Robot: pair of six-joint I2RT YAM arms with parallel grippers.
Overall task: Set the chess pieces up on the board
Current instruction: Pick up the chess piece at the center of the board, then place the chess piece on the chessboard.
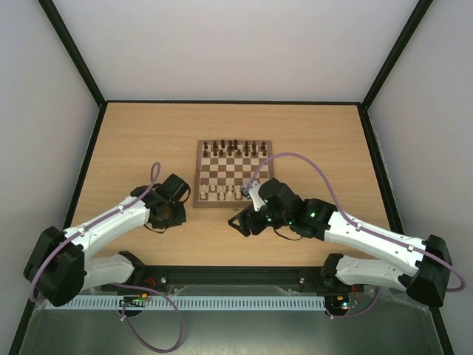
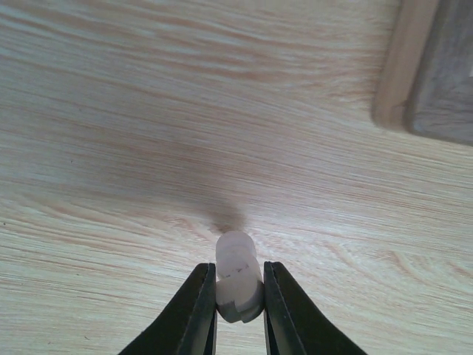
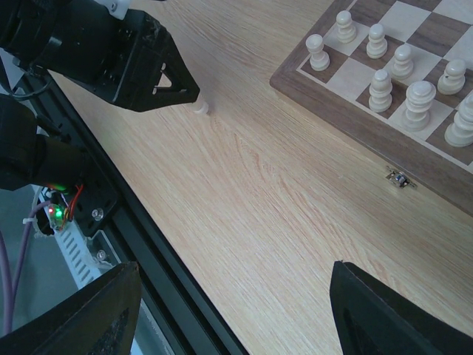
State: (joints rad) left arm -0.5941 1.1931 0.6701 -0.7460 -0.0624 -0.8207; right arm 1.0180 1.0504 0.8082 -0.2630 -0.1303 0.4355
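Observation:
My left gripper [image 2: 239,270] is shut on a pale beige chess piece [image 2: 238,285], held just over the bare table left of the board [image 2: 432,81]. In the top view this gripper [image 1: 171,214] sits off the board's [image 1: 198,177] near left corner. The right wrist view shows the same gripper [image 3: 188,92] with the small piece [image 3: 200,108] at its tip. Several pale pieces [image 3: 403,74] stand on the board's [image 3: 347,122] near rows [image 1: 222,194]. My right gripper [image 3: 236,296] hangs open and holds nothing above the table in front of the board [image 1: 244,222].
Dark brown pieces [image 1: 235,147] line the board's far rows. A small latch [image 3: 400,179] sits on the board's front edge. The black frame rail [image 3: 148,244] runs along the table's near edge. Black-edged walls [image 1: 89,148] enclose the table.

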